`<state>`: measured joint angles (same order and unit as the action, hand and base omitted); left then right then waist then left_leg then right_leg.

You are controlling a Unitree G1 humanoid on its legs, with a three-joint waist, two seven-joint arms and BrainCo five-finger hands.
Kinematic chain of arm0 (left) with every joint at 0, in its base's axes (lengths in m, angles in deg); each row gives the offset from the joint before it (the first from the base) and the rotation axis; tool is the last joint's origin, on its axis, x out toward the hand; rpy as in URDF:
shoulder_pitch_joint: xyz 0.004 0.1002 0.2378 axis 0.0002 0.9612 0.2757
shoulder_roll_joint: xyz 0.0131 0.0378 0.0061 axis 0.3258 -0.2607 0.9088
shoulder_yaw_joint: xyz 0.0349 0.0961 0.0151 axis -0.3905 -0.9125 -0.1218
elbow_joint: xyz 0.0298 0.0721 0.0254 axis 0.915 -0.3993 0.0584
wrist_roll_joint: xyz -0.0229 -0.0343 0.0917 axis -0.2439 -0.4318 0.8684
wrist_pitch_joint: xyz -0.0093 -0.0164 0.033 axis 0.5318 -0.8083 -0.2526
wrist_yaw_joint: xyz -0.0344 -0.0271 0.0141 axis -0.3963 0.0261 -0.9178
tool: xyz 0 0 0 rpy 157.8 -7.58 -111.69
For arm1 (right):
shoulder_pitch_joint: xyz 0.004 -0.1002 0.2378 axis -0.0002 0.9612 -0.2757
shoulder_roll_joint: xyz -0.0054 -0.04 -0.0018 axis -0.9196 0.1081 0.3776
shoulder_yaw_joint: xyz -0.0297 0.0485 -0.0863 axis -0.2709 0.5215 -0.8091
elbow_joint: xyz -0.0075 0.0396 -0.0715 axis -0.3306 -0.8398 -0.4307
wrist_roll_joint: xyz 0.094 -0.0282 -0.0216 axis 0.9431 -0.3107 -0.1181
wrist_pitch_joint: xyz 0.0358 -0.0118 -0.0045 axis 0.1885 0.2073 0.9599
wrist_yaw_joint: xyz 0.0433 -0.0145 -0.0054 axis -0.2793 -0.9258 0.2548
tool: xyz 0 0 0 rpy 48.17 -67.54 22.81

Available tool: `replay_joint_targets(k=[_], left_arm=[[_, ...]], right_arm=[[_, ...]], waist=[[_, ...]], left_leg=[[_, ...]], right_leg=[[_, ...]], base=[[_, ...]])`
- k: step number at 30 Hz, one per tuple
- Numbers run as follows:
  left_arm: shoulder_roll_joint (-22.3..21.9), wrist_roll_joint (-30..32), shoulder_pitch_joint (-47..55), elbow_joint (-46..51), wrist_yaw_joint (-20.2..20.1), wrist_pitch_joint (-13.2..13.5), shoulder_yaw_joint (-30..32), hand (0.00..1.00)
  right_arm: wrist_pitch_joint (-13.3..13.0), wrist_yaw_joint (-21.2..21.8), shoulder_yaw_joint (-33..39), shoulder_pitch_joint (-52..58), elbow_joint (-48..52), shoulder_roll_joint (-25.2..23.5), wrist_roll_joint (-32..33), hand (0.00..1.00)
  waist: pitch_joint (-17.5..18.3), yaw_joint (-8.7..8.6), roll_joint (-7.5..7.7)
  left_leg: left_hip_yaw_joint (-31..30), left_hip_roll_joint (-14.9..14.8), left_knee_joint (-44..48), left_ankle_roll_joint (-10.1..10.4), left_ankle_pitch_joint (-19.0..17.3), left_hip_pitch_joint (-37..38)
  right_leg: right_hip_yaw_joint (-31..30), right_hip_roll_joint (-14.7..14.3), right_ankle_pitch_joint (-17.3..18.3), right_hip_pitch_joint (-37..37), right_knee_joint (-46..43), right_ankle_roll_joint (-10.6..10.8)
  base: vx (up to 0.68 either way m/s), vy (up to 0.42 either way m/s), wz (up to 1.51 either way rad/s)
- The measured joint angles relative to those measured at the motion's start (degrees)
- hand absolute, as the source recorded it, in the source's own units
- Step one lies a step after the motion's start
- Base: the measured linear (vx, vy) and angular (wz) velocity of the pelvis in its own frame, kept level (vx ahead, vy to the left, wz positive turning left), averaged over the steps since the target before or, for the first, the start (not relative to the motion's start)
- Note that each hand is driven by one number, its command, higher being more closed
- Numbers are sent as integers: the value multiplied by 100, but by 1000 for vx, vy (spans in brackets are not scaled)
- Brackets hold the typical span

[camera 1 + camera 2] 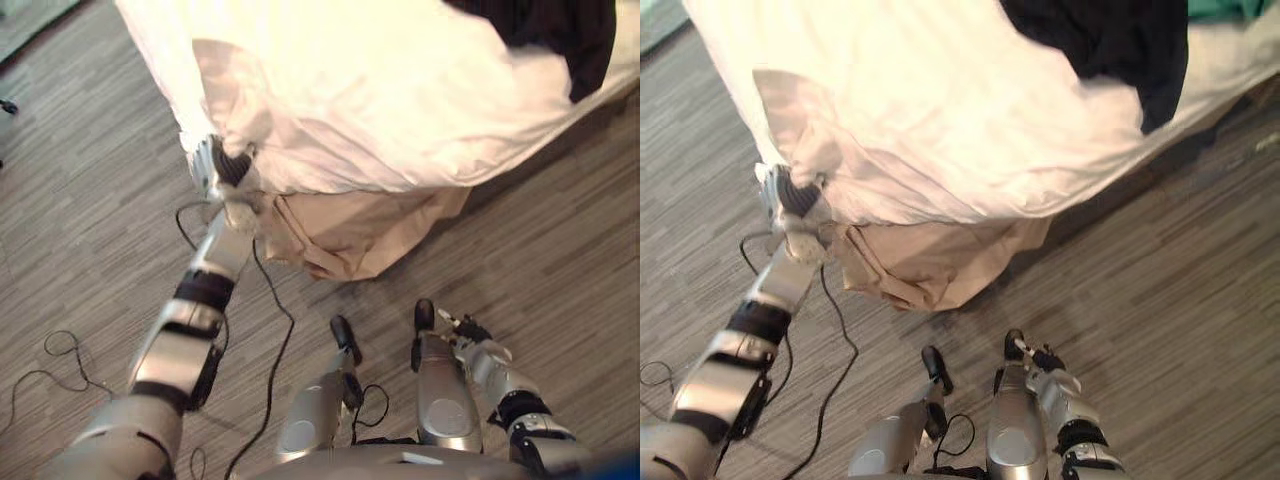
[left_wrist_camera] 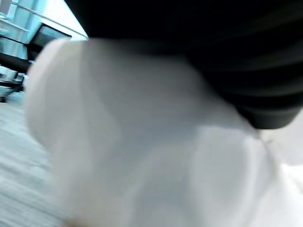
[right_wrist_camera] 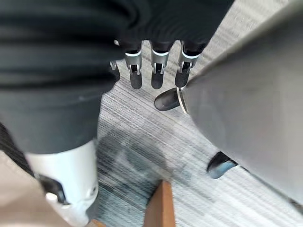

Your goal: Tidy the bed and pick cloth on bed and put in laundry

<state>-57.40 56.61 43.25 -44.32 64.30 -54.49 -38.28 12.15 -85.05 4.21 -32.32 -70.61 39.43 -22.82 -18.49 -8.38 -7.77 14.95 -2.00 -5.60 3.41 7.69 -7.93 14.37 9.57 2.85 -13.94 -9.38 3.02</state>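
I can read nothing here: no words, labels, numbers or signs. The white sheet (image 1: pixel 400 90), the dark cloth (image 1: pixel 1110 45) lying on it, the beige bed skirt (image 1: pixel 350 230) and the striped floor (image 1: pixel 560 250) all look plain and unmarked to me.

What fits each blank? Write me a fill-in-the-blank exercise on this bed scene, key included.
1. The left hand is at the hanging edge of the ___ sheet.
2. A ___ cloth lies on top of that sheet, far from both hands.
3. The right hand hangs low over the floor, fingers relaxed, holding ___.

Missing words: white; black; nothing.
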Motion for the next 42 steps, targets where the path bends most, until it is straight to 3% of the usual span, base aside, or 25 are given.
replay_joint_targets(k=[5, 10, 11, 18, 23, 28, 31, 33, 36, 38, 39, 41, 42], left_arm=[[57, 571, 1667, 1162, -476, 808, 43, 100], [-236, 692, 2372, 1334, -799, 1240, 184, 100], [-343, 691, 2447, 1334, -864, 1310, 226, 0], [-685, 696, 3190, 1194, -1313, 1665, 225, 0], [-932, 731, 3320, -145, -1263, 1560, 230, 0], [-1320, 625, 3199, -1452, -1007, 1609, 731, 0], [-1583, 104, 3243, -2684, -1054, 1249, 1498, 0], [-1590, -239, 3466, -3230, -1182, 739, 1977, 0], [-1597, -189, 3853, -3423, -1663, 83, 2313, 0], [-1615, 122, 4055, -3609, -2447, -502, 2519, 0], [-1619, 239, 4092, -3651, -2636, -600, 2540, 0], [-1687, 821, 4254, -3717, -3593, -914, 2610, 0], [-1711, 925, 4264, -3741, -3739, -930, 2642, 0]], right_arm=[[121, 17, -86, 307, -36, -4, -10, 0], [124, 125, -74, 712, -22, -2, -59, 0], [159, 181, -60, 816, -25, -3, -112, 0], [365, 531, 197, 1362, -188, -19, -328, 0], [404, 707, 297, 1346, -357, -182, -451, 0], [361, 941, 386, 1347, -587, -210, -732, 0], [336, 1029, 554, 1353, -699, -216, -785, 0], [337, 1071, 697, 1343, -817, -219, -785, 0], [350, 985, 820, 1335, -986, -216, -772, 0], [332, 741, 841, 1327, -1078, -243, -694, 0], [309, 696, 849, 1320, -1106, -259, -660, 0], [53, 487, 997, 1318, -1157, -392, -654, 0], [-29, 457, 1017, 1306, -1168, -412, -654, 0]], waist=[[398, 173, 4], [746, 210, 109], [795, 208, 136], [1073, 320, 312], [1238, 489, 499], [1318, 493, 616], [1325, 510, 626], [1330, 579, 639], [1345, 689, 668], [1382, 799, 694], [1390, 810, 710], [1421, 811, 767], [1422, 817, 768]], left_leg=[[-214, -98, -3, -78, -198, 391], [-366, -137, -32, -118, -321, 568], [-434, -138, -34, -123, -334, 604], [-704, -123, -13, -49, -441, 808], [-775, -108, -12, 22, -490, 1061], [-785, -99, -26, 43, -505, 1259], [-787, -97, -41, 49, -508, 1403], [-799, -115, -42, 51, -510, 1376], [-847, -114, -45, 56, -554, 1382], [-873, -106, -46, 12, -627, 1382], [-868, -99, -46, 10, -628, 1383], [-798, -94, -46, -24, -652, 1395], [-767, -94, -46, -19, -663, 1399]], right_leg=[[211, -190, -241, 781, 676, 10], [376, -321, -310, 1175, 1091, 16], [398, -339, -309, 1269, 1155, 17], [662, -404, -227, 1698, 1317, 43], [723, -409, -107, 2012, 1394, 50], [756, -385, 19, 2196, 1329, 77], [762, -356, 139, 2293, 1211, 97], [843, -376, 159, 2301, 1183, 95], [933, -375, 159, 2342, 1182, 95], [993, -359, 148, 2356, 1175, 106], [991, -354, 142, 2356, 1173, 109], [927, -324, 94, 2336, 1179, 118], [895, -322, 83, 2330, 1182, 121]], base=[[16, 14, 14], [2, 1, 3], [23, -9, 17], [115, -22, 22], [97, -21, 5], [46, -15, -1], [-6, -7, 3], [-39, -12, 21], [-61, 11, 22], [-83, 46, 18], [-71, 48, 2], [-70, 39, -12], [-56, 35, -25]])
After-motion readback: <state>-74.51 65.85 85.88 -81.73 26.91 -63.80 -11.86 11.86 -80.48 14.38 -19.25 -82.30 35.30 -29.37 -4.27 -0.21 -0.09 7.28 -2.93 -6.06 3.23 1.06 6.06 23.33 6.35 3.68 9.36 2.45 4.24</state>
